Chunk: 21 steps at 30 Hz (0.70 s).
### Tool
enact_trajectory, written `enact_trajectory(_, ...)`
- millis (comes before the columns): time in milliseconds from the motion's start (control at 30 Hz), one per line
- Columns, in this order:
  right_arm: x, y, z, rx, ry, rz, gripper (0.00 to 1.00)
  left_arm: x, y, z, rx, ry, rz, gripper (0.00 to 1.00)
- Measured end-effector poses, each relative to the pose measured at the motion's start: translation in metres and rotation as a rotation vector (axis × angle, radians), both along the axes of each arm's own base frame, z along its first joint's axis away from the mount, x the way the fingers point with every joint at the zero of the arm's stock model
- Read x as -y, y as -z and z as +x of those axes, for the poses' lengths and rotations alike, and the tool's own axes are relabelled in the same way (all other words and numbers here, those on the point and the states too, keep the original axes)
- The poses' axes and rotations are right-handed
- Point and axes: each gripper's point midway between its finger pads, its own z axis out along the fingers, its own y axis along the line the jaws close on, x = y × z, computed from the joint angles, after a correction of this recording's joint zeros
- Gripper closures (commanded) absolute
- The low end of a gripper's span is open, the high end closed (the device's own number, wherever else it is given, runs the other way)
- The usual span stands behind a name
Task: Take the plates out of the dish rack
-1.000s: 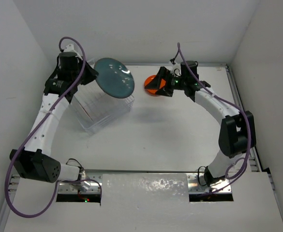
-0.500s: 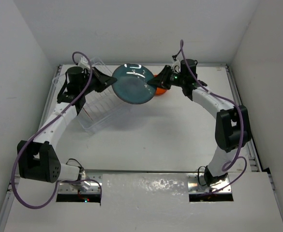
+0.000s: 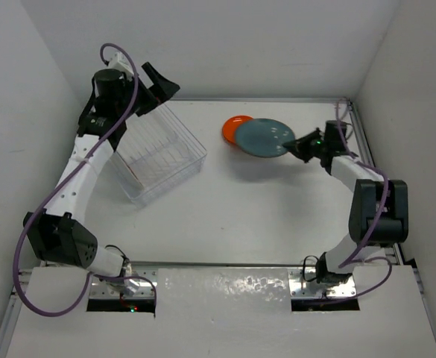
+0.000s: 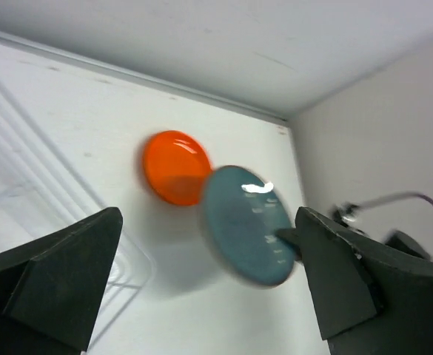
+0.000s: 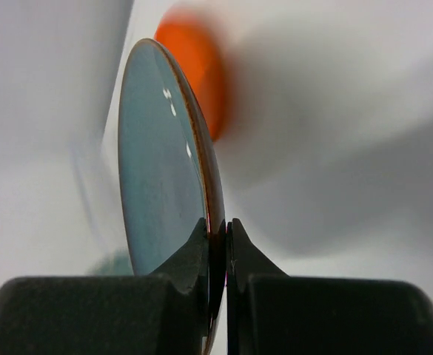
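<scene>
Grip first: your right pincer point(image 5: 217, 229) is clenched on the near rim of the teal plate point(image 3: 266, 138). The plate juts straight out ahead of the fingertips, its face roughly level when seen from above. The orange plate point(image 3: 235, 128) lies on the bench point(image 3: 240, 216) just past the teal plate's far rim, and the two overlap from overhead. You cannot tell from these views whether they touch, or how much air is left beneath the teal one. The set-down looks like a matter of drawing back to the right, away from the orange plate, then going down, so judge height from the wrist view before you let go.

Your left pincer point(image 3: 156, 93) is spread wide and carries nothing. The dish rack point(image 3: 158, 160) sits below and just ahead of it, so that arm is nearer for the next pick.
</scene>
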Motion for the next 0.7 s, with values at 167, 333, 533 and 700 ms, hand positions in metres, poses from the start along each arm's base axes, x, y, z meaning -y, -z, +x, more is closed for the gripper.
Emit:
enact_trajectory(167,0.136,0.021,-0.012,-0.076,0.442,-0.113,1.00,-0.039,-0.017,-0.005,-0.031,-0.161,0.182,0.00)
enact_trajectory(333,0.185,0.032,-0.016,-0.090,0.607,-0.227,1.00,-0.093,-0.010,-0.024,-0.141,-0.383,0.372,0.00)
enact_trajectory(533,0.175,0.053,-0.008,-0.100,0.606,-0.297,0.87,-0.139,0.044,-0.059,-0.363,-0.539,0.542,0.00)
enact_trajectory(700,0.185,0.071,-0.007,-0.094,0.682,-0.320,0.63,-0.148,0.070,-0.077,-0.457,-0.548,0.598,0.00)
